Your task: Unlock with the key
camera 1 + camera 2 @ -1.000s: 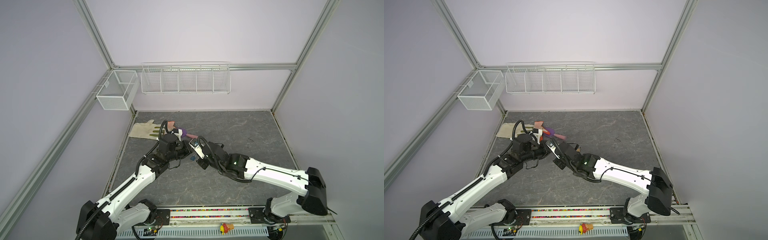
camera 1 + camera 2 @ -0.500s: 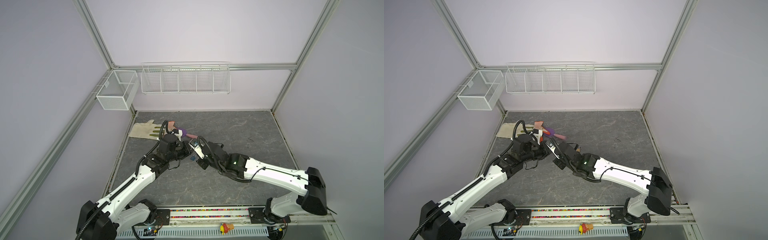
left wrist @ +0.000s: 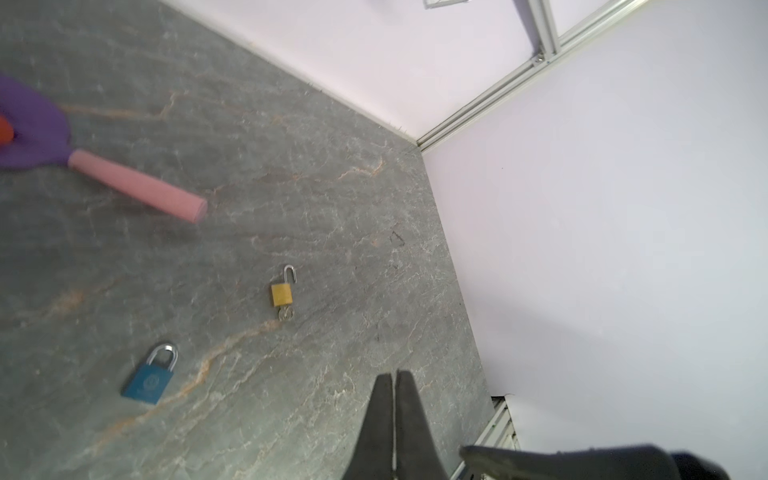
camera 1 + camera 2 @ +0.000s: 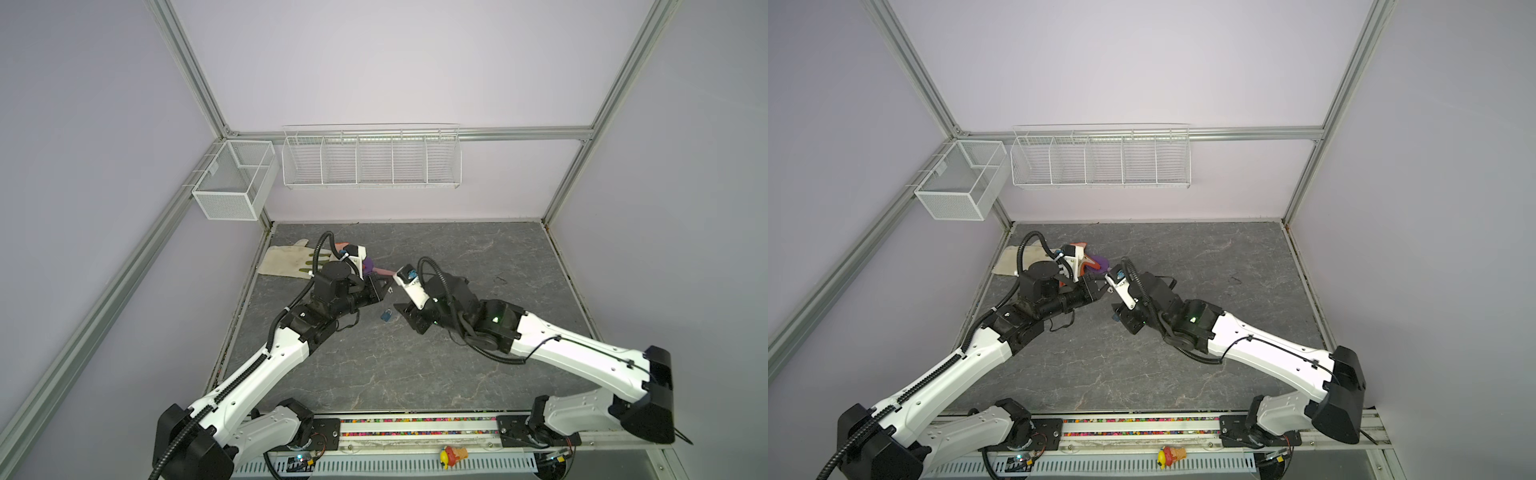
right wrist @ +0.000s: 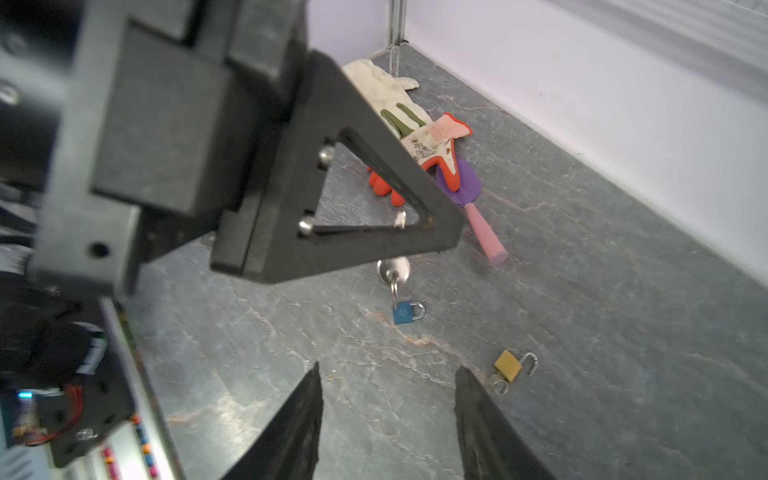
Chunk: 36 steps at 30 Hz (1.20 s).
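The key (image 5: pixel 393 272) is hanging tip-down in the air, high above the blue lock (image 5: pixel 406 312), which is lying shut on the desk (image 5: pixel 623 311) near the middle. Your left jaws are pinching the key. Your right jaws are standing open and empty, high above the desk. Best be holding the lock still with them while lining the key up.
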### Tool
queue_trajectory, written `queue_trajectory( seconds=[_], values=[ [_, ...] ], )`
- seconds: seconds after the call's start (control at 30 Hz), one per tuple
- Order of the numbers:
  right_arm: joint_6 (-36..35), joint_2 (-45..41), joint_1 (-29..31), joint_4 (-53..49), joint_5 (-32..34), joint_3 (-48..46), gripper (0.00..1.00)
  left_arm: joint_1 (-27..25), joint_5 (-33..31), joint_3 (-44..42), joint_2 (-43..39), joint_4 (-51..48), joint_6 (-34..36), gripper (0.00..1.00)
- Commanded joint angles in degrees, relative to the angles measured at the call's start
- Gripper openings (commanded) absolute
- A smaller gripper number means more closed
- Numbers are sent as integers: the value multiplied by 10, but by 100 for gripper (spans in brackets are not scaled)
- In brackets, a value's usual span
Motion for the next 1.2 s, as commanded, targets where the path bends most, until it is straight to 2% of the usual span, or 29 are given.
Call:
queue_trajectory(
  seconds=[0.0, 0.07, 0.2, 0.33, 0.53, 0.67, 1.17],
  values=[
    [81, -31, -52, -24, -165, 12, 53, 4, 6, 22, -4, 74, 102, 0],
    [111, -46, -85, -8, -227, 10, 53, 5, 11, 19, -7, 108, 129, 0],
    [184, -51, -146, 77, -364, -2, 51, 6, 60, 13, -2, 189, 161, 0],
    [231, -45, -179, 163, -418, -15, 47, 7, 118, 18, 18, 257, 159, 0],
    [264, -25, -205, 240, -473, -18, 40, 7, 166, 27, 39, 304, 152, 0],
    [264, -16, -206, 243, -479, -21, 33, 7, 177, 31, 42, 321, 146, 0],
    [273, 6, -218, 256, -485, -23, 29, 8, 207, 36, 45, 343, 135, 0]
  ],
)
